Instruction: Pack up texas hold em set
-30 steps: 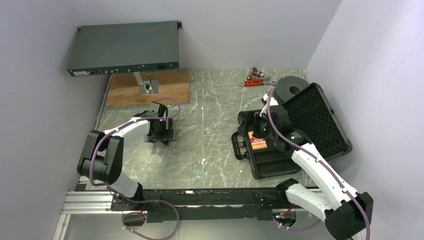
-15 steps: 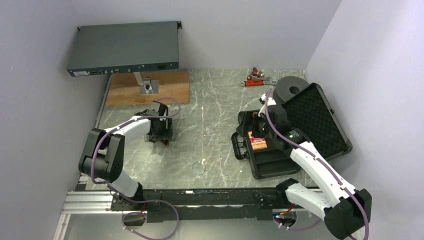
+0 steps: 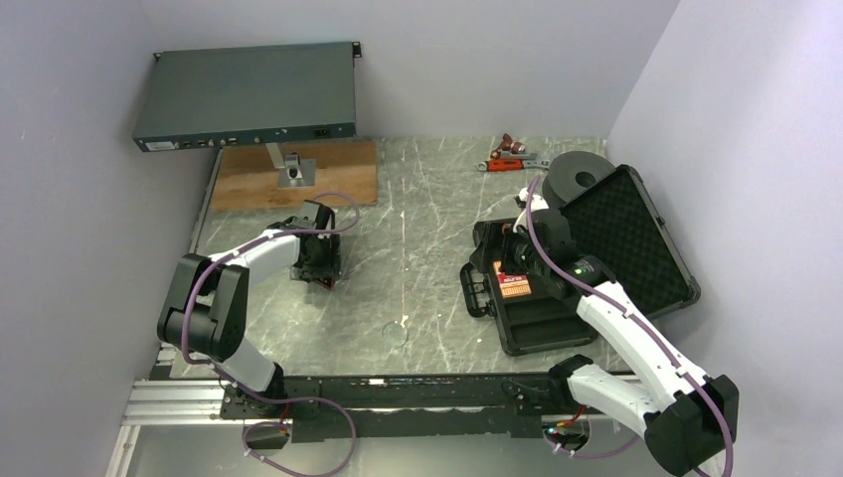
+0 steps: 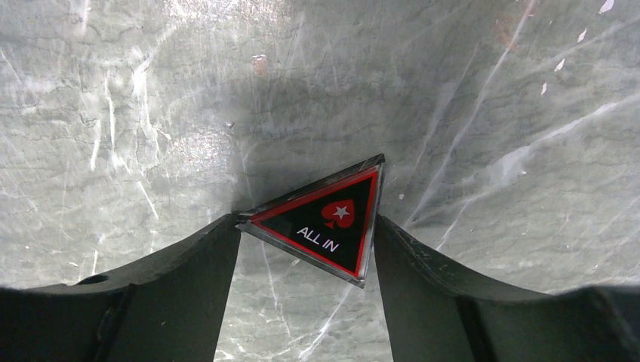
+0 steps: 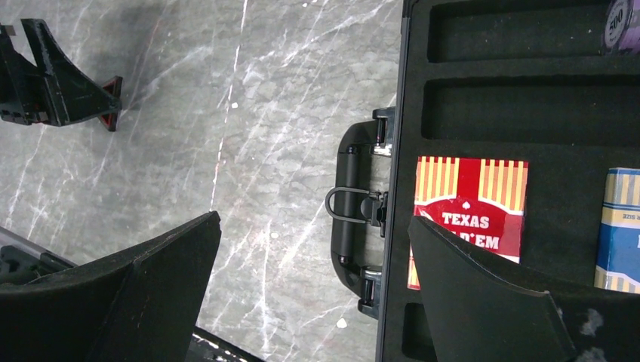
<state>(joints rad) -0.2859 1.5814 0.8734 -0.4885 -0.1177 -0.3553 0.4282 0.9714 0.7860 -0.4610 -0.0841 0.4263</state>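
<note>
Two arms work at opposite sides of the grey marbled tabletop (image 3: 418, 199). On the left, the left pincer (image 4: 306, 226) reaches down to the surface and has the red triangle (image 4: 321, 222) between its open fingers. The triangle's left corner points at one finger (image 4: 189, 279) and its right edge faces the other. The piece is black with a red border, a spade with a star, and the words "ALL IN". It lies on the stone, well apart from the case (image 3: 626, 234).

The case stands open on the right side, its egg-crate foam lid laid back toward the wall. The right pincer (image 5: 313, 219) hangs above the case's left edge with its fingers spread wide and nothing between them. Below it is the black handle (image 5: 349, 219).

Inside the foam base, the red card box (image 5: 468, 204), printed "TEXAS", lies flat in its slot. The blue-white card box (image 5: 620, 226) lies just beside it on the right. A purple chip stack (image 5: 623, 23) shows at the far end of one long slot; the next long slot shows only foam.

The clear disc (image 3: 396, 333) rests on the tabletop between the two arms, near the front edge. Behind the case lies a black spool (image 3: 577, 174), touching the lid, and a red-handled tool (image 3: 512, 159) lies near the back wall.
</note>
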